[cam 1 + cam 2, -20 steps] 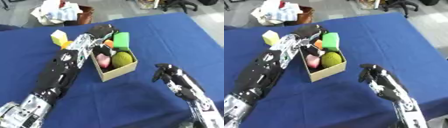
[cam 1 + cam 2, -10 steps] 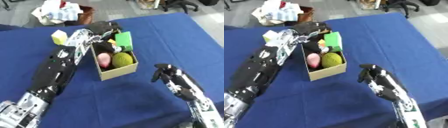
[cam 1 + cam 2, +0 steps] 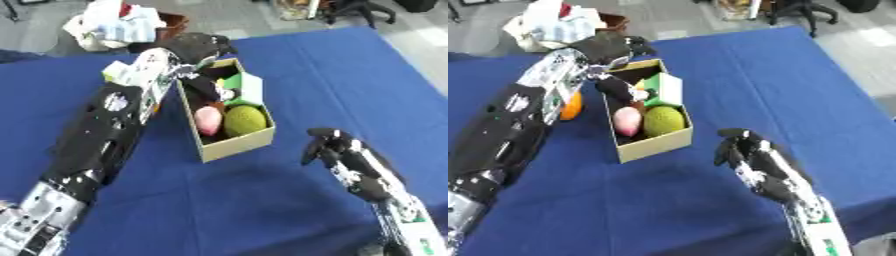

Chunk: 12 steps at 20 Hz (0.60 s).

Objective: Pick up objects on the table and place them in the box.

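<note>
The right hand (image 3: 337, 150) hovers above the blue table (image 3: 350, 75), fingers curled, holding nothing. Beyond it, the box (image 3: 229, 142) holds a green ball (image 3: 245, 120), a pink egg shape (image 3: 208, 120) and a green block (image 3: 252, 89). An orange thing (image 3: 572, 106) lies left of the box. The left hand (image 3: 194, 47) hovers at the box's far end; I cannot tell its fingers' state.

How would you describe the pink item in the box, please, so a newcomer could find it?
On the blue table stands an open cardboard box. At its near end two rounded things lie side by side; the pink one is on the left, smooth and egg-shaped, unlike the rough yellow-green ball beside it.
</note>
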Tool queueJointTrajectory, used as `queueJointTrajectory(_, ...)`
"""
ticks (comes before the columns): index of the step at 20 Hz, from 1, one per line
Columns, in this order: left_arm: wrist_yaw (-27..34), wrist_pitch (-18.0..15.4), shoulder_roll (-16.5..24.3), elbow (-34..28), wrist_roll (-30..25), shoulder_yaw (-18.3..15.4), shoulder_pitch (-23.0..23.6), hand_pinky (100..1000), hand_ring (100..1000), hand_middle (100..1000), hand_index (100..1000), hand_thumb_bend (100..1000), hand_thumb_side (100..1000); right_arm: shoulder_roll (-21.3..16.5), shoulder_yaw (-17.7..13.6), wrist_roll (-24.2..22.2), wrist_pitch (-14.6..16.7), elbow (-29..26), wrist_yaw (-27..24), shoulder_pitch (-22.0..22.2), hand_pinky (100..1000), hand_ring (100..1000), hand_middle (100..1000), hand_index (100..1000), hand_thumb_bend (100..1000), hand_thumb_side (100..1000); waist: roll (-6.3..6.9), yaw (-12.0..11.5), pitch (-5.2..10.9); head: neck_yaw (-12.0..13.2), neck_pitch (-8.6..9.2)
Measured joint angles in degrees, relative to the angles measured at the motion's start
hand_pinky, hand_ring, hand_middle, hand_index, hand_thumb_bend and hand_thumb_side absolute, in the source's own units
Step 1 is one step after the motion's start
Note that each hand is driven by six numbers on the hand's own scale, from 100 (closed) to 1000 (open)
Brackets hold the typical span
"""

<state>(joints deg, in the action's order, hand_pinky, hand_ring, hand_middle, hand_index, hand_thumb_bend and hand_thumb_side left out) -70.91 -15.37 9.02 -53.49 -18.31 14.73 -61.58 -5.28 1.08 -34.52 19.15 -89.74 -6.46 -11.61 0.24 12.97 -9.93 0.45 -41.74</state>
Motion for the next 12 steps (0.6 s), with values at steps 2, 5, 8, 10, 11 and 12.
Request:
queueJointTrajectory(2, 1.23, -0.16, 1.06, 0.2, -0.29, -0.48, 0.01, 882, 836, 827, 935, 320, 667, 0.0, -0.01, 0.04, 0.04, 0.01, 0.0, 0.01, 586, 576, 562, 826, 100, 454, 0.0, -0.11, 0.0, -0.02, 0.0)
queueJointTrajectory(5, 4.32, -1.53, 3.32, 0.98, -2.95, -1.22, 0.01, 872, 830, 830, 933, 343, 603, 0.0, -0.07, 0.14, 0.08, 0.01, 0.01, 0.02, 586, 576, 562, 826, 100, 454, 0.0, -0.38, 0.04, -0.19, 0.0)
queueJointTrajectory(8, 6.3, -2.53, 5.94, 2.13, -6.64, -2.31, -0.04, 857, 822, 837, 932, 385, 549, -0.01, -0.2, 0.24, 0.04, 0.02, 0.04, 0.05, 586, 576, 563, 826, 100, 454, 0.0, -0.73, 0.06, -0.54, 0.0)
queueJointTrajectory(10, 6.33, -2.75, 7.34, 3.44, -8.67, -3.15, -0.18, 854, 821, 839, 930, 410, 517, -0.01, -0.32, 0.26, 0.03, 0.03, 0.05, 0.08, 586, 576, 562, 826, 100, 454, 0.0, -0.92, 0.06, -0.62, 0.0)
queueJointTrajectory(11, 6.11, -2.75, 7.79, 4.13, -9.32, -3.58, -0.25, 845, 812, 833, 925, 415, 454, -0.01, -0.33, 0.27, 0.03, 0.04, 0.05, 0.08, 586, 576, 563, 826, 100, 454, 0.0, -0.98, 0.06, -0.65, 0.0)
queueJointTrajectory(12, 5.62, -2.64, 8.12, 4.89, -9.69, -4.06, -0.28, 839, 806, 830, 922, 419, 423, -0.02, -0.33, 0.27, 0.03, 0.04, 0.06, 0.08, 586, 576, 563, 826, 100, 454, 0.0, -1.02, 0.06, -0.75, 0.0)
